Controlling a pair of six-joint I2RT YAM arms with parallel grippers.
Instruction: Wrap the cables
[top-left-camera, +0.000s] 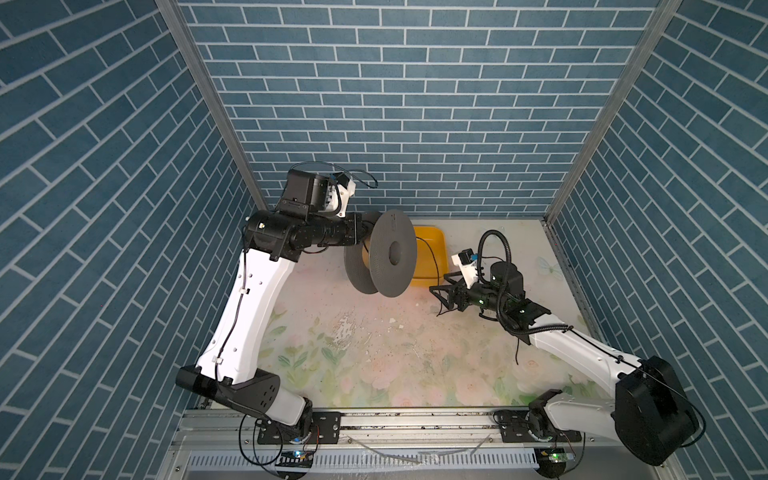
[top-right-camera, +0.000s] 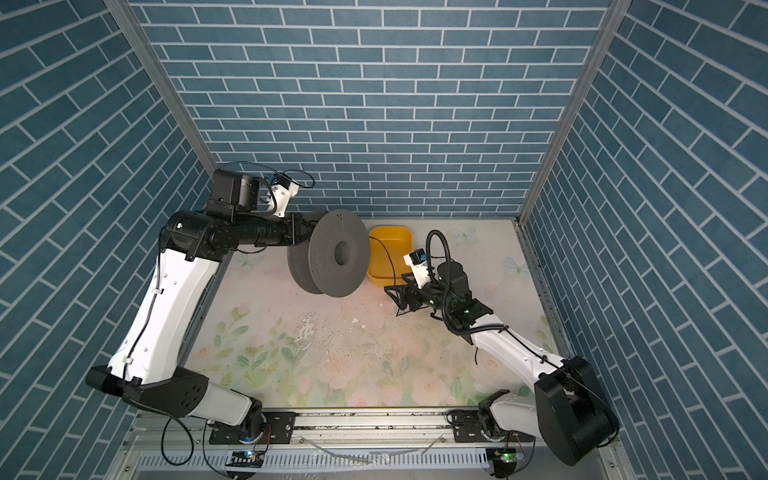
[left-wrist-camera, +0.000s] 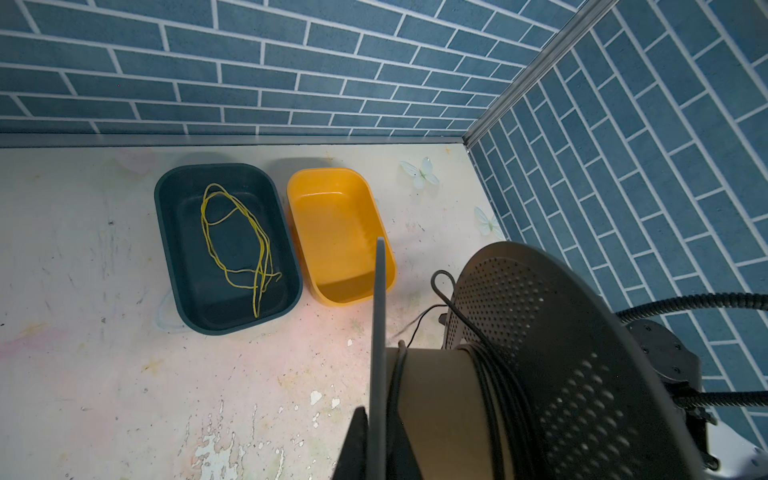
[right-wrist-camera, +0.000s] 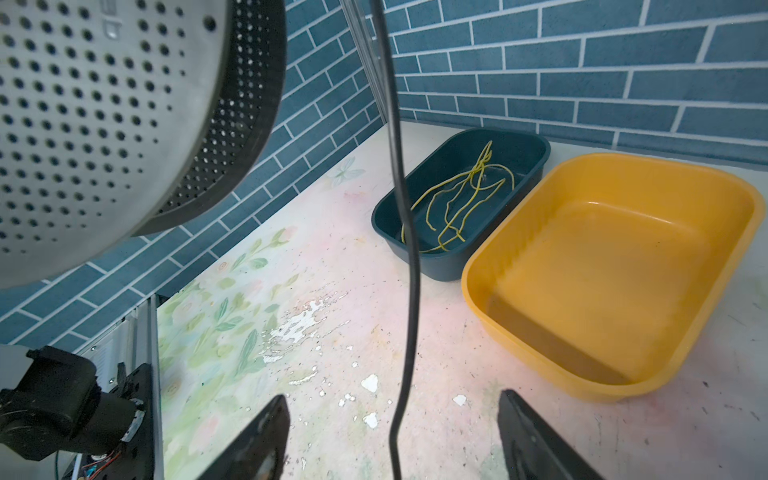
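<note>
Several turns of black cord (left-wrist-camera: 492, 386) sit on the grey spool (top-left-camera: 395, 253) pinched aloft by the left hand (left-wrist-camera: 376, 436) near the counter's (top-left-camera: 374, 365) back edge; the unwound tail (right-wrist-camera: 409, 270) hangs through the right hand (right-wrist-camera: 395, 440), spread wide.

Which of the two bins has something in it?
The dark teal bin: a loose yellow-green wire lies inside; the yellow bin beside it is empty.

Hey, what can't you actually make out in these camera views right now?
Dark bin: hidden in both top views behind the spool.
Left gripper: cut off by the left wrist view's bottom edge; the spool partly covers its fingertips in both top views.
Black cable: its lower end runs off the right wrist view's bottom edge.
</note>
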